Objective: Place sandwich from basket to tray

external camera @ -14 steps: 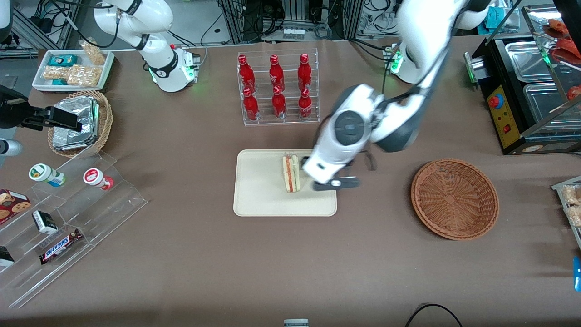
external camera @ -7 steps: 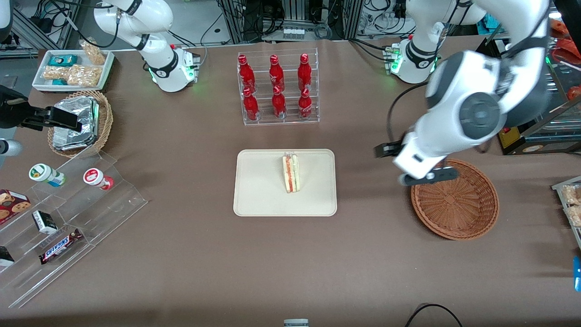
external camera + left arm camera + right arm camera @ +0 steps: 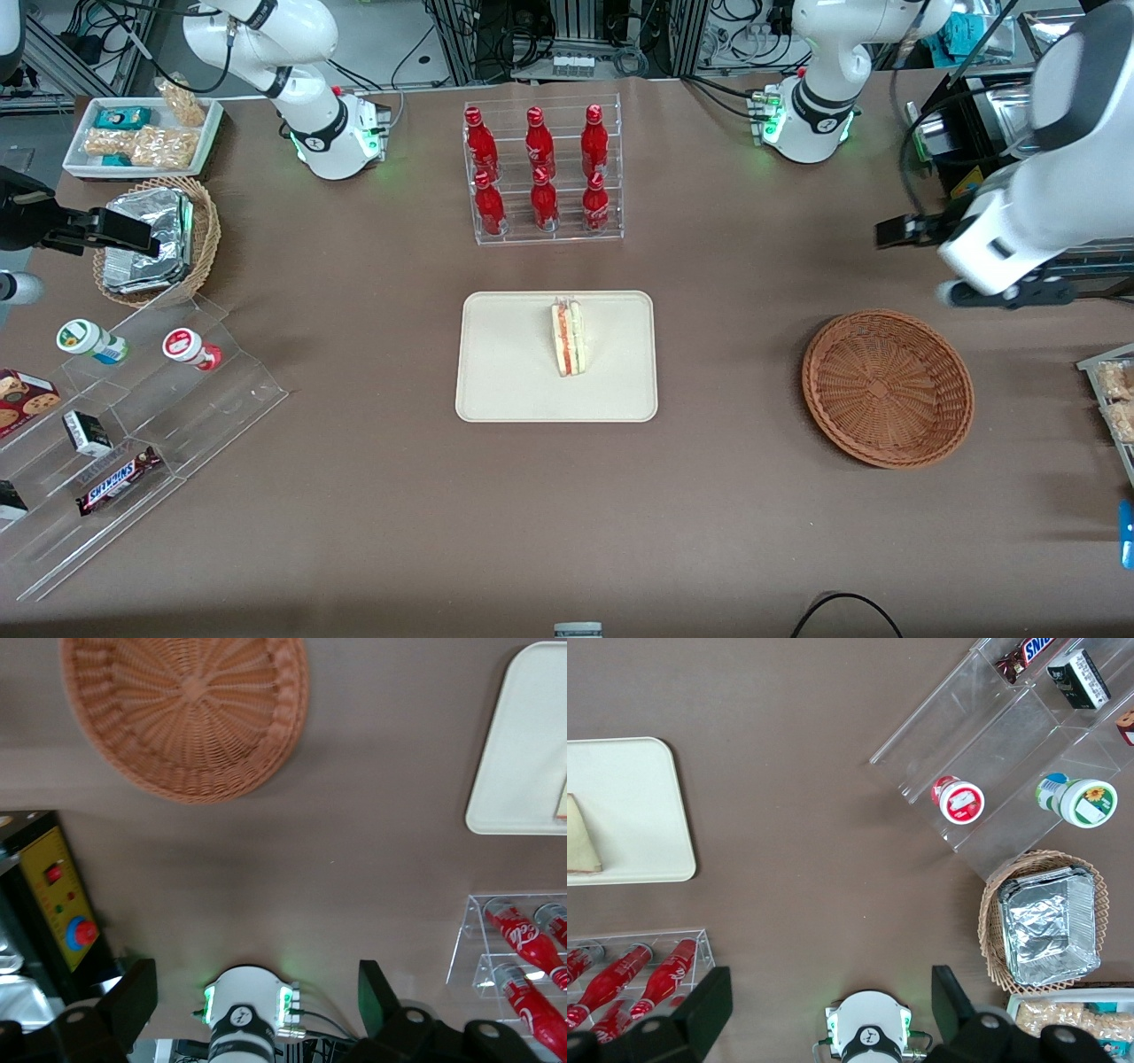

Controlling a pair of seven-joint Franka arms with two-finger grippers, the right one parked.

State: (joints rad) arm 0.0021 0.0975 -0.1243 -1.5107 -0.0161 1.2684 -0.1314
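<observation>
The sandwich (image 3: 568,338) stands on the tray (image 3: 505,381), and the basket (image 3: 888,387) lies empty, well apart toward the working arm's end of the table; the transfer appears complete, with nothing evidently left to do. The gripper (image 3: 966,266) hangs raised above the table near the basket, fingers (image 3: 133,997) spread apart, holding and touching nothing.

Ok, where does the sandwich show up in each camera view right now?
Front view: the sandwich stands on the tray, nearer the camera than the bottle rack.
Left wrist view: only a sliver shows at the picture's edge, on the tray.
Right wrist view: one corner, on the tray.
Shared landmark: the tray.
The gripper hangs behind the basket.
</observation>
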